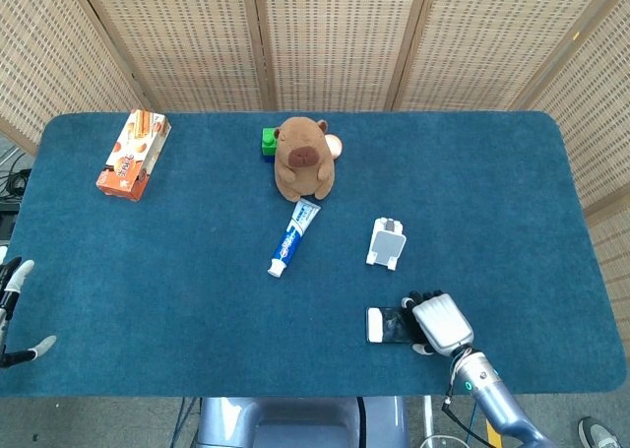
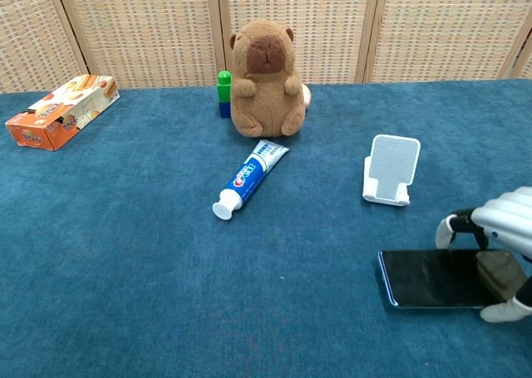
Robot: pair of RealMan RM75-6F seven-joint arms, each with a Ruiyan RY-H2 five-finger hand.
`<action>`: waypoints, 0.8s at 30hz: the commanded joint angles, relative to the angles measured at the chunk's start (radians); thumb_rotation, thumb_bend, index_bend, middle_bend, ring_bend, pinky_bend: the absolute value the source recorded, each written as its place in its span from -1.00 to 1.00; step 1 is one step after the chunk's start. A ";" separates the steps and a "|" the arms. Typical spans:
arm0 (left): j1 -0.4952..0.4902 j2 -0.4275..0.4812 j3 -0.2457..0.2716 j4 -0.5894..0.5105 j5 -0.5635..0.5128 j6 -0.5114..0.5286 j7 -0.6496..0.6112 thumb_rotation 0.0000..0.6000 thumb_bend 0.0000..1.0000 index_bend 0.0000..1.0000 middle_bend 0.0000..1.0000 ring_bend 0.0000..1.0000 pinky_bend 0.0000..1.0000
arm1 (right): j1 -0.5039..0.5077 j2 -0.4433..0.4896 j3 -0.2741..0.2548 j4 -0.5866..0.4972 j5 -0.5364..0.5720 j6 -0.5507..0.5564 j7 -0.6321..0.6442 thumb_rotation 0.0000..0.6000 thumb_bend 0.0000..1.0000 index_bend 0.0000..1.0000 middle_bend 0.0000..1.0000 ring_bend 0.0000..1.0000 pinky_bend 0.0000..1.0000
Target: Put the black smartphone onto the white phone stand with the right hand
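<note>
The black smartphone (image 1: 386,325) (image 2: 424,278) lies flat on the blue table near the front right. My right hand (image 1: 438,322) (image 2: 501,228) covers its right end. Its fingers (image 2: 451,227) curl over the phone's far edge and the thumb sits at the near edge, so it grips the phone. The white phone stand (image 1: 386,242) (image 2: 391,170) stands upright and bare just behind the phone. Only the fingertips of my left hand (image 1: 15,310) show at the left edge of the head view, spread and holding nothing.
A toothpaste tube (image 1: 293,236) (image 2: 247,179) lies left of the stand. Behind it sit a brown capybara plush (image 1: 303,158) (image 2: 266,79) and a green block (image 1: 268,141). A snack box (image 1: 133,155) (image 2: 62,110) is at the far left. The table's front edge (image 1: 295,394) is close to the phone.
</note>
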State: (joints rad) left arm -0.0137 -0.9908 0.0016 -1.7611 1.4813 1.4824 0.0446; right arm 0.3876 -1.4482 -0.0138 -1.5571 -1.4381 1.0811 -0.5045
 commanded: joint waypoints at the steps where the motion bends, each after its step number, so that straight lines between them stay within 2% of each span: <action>1: 0.001 0.001 0.001 0.000 0.002 0.002 -0.003 1.00 -1.00 -1.00 -1.00 -1.00 -1.00 | -0.007 0.043 -0.026 -0.008 -0.125 0.090 0.043 1.00 -0.07 -0.12 0.15 0.00 -0.19; 5: 0.003 0.004 0.003 0.000 0.007 0.007 -0.010 1.00 -1.00 -1.00 -1.00 -1.00 -1.00 | -0.002 0.079 -0.029 -0.012 -0.210 0.148 0.039 1.00 -0.07 -0.12 0.15 0.00 -0.19; 9: 0.004 0.006 0.004 0.001 0.012 0.007 -0.017 1.00 -1.00 -1.00 -1.00 -1.00 -1.00 | 0.023 0.114 -0.005 -0.013 -0.275 0.182 -0.009 1.00 -0.07 -0.12 0.15 0.00 -0.19; 15: 0.002 0.011 0.002 0.002 0.006 0.004 -0.030 1.00 -1.00 -1.00 -1.00 -1.00 -1.00 | 0.095 0.147 0.071 0.027 -0.366 0.189 -0.203 1.00 -0.07 -0.12 0.14 0.00 -0.19; 21: -0.004 0.017 -0.004 0.003 -0.011 -0.010 -0.046 1.00 -1.00 -1.00 -1.00 -1.00 -1.00 | 0.186 0.171 0.157 0.072 -0.447 0.155 -0.432 1.00 -0.07 -0.12 0.14 0.00 -0.19; 24: -0.010 0.020 -0.008 0.003 -0.023 -0.022 -0.050 1.00 -1.00 -1.00 -1.00 -1.00 -1.00 | 0.231 0.177 0.182 0.105 -0.477 0.117 -0.507 1.00 -0.07 -0.10 0.14 0.00 -0.19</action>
State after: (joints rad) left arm -0.0218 -0.9719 -0.0052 -1.7584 1.4612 1.4628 -0.0038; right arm 0.5604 -1.2863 0.1242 -1.4935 -1.8663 1.2366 -0.9294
